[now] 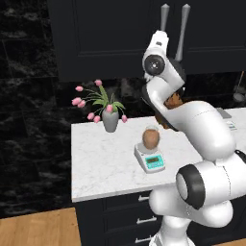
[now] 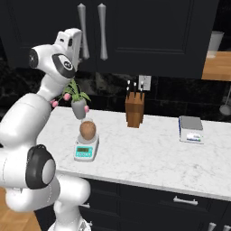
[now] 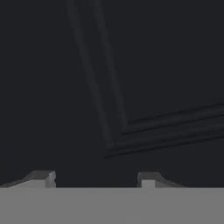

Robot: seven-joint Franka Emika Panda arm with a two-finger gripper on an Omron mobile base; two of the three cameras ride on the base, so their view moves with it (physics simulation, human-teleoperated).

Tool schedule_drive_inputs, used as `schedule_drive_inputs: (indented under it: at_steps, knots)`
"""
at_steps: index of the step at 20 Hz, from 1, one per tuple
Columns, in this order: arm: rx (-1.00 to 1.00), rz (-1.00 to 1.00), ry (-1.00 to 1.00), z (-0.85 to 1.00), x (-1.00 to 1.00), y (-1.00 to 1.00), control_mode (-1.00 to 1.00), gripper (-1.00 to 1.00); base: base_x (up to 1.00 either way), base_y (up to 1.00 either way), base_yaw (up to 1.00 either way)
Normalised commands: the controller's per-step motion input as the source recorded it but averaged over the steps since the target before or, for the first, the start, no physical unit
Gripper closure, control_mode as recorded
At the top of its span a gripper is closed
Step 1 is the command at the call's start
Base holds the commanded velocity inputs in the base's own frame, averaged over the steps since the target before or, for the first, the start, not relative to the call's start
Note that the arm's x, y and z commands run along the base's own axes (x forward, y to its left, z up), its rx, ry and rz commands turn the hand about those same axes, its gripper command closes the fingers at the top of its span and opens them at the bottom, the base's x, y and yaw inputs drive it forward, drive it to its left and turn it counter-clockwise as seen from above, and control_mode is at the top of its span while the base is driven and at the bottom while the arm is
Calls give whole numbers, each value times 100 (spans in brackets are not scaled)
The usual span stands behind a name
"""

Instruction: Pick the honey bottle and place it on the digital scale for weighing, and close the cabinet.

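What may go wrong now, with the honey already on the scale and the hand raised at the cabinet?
1. The tool is open and faces the cabinet door panel up close; pushing on could scrape it.
2. The honey bottle sits on the small digital scale, just under the arm's elbow; a low swing back might knock it off.

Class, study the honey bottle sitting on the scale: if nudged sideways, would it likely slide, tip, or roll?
The honey bottle looks squat and rounded, so tipping seems unlikely. It fills most of the digital scale plate, so a nudge would probably slide it off the edge. Once on its side, the rounded body might roll.
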Motion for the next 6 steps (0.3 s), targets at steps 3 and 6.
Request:
schedule_drive_inputs:
  at_steps: [3, 6]
  knots:
    - [19, 39, -14, -47, 59, -66, -100, -100, 0, 0, 0]
    - [10, 27, -15, -28, 11, -51, -100, -100, 0, 0, 0]
